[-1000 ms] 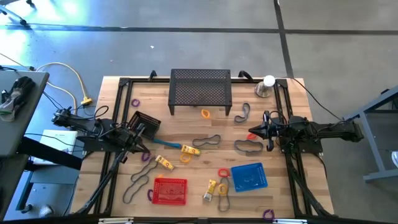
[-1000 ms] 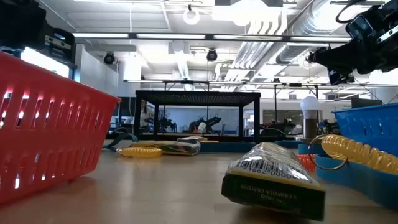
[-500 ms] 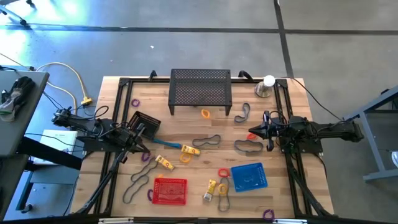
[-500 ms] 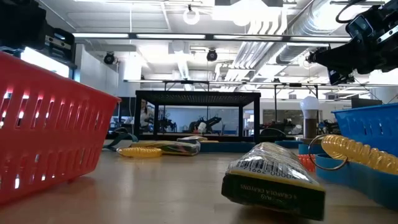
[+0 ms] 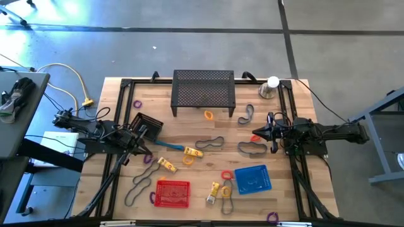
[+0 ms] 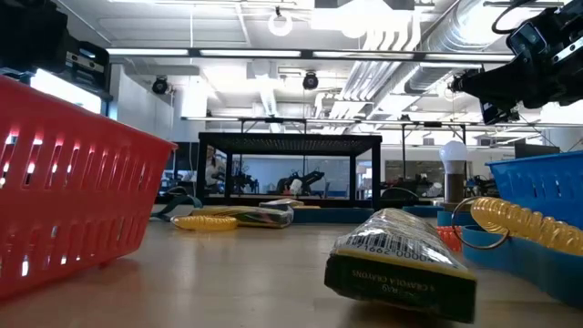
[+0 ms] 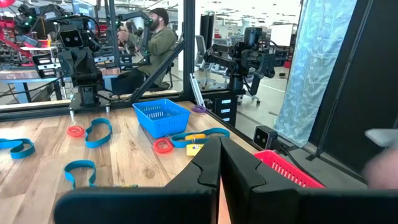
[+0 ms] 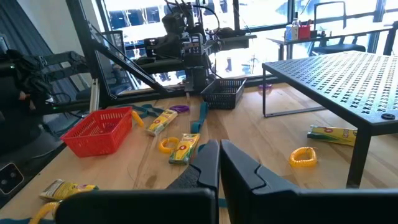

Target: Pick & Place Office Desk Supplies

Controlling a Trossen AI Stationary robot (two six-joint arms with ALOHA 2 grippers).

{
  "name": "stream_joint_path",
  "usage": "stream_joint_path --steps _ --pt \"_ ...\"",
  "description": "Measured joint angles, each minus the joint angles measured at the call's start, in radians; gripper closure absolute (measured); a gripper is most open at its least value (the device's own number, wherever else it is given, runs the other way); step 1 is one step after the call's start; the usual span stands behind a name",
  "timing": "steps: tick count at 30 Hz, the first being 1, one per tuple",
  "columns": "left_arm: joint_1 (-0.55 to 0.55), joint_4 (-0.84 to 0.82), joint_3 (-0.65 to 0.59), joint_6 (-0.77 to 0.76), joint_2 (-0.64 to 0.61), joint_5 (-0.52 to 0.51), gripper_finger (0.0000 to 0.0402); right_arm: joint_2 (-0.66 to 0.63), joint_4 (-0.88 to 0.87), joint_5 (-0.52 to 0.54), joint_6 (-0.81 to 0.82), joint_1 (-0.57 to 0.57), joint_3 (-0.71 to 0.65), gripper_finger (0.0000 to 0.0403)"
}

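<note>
The office desk supplies lie scattered on the wooden table [image 5: 126, 208]. They include yellow crayon boxes [image 5: 193, 152] [image 5: 166, 164] [image 5: 214, 190], dark band loops [image 5: 209, 143] [image 5: 252, 149] [image 5: 140, 183], and small rings: orange [image 5: 209, 115], red [image 5: 226, 175] and purple [image 5: 137, 104]. My left gripper [image 5: 145, 147] [image 7: 220, 152] hovers shut above the table's left side, pointing level. My right gripper [image 5: 255, 135] [image 8: 219, 155] hovers shut at the right side, level, above a dark loop. Neither one touches anything.
A black mesh stand [image 5: 204, 91] occupies the far middle, with a silver cone and white ball [image 5: 270, 87] at the far right. On the table stand a red basket [image 5: 172, 193], a blue basket [image 5: 253, 179] and a black basket [image 5: 146, 124]. A person [image 7: 149, 46] sits beyond the table.
</note>
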Motion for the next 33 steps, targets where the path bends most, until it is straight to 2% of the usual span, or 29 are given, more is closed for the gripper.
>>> stream_joint_path --steps 17,23,33 --pt "0.0 0.001 0.0 -0.001 0.0 0.0 0.0401 0.0 0.0 0.0 0.0 0.0 0.0 0.0401" --pt "0.0 0.105 0.0 -0.03 0.0 -0.021 0.0401 0.0 0.0 0.0 0.0 0.0 0.0 0.0401" --pt "0.001 0.099 0.0 0.052 0.0 -0.028 0.0401 0.0 0.001 0.0 0.0 0.0 0.0 0.0401"
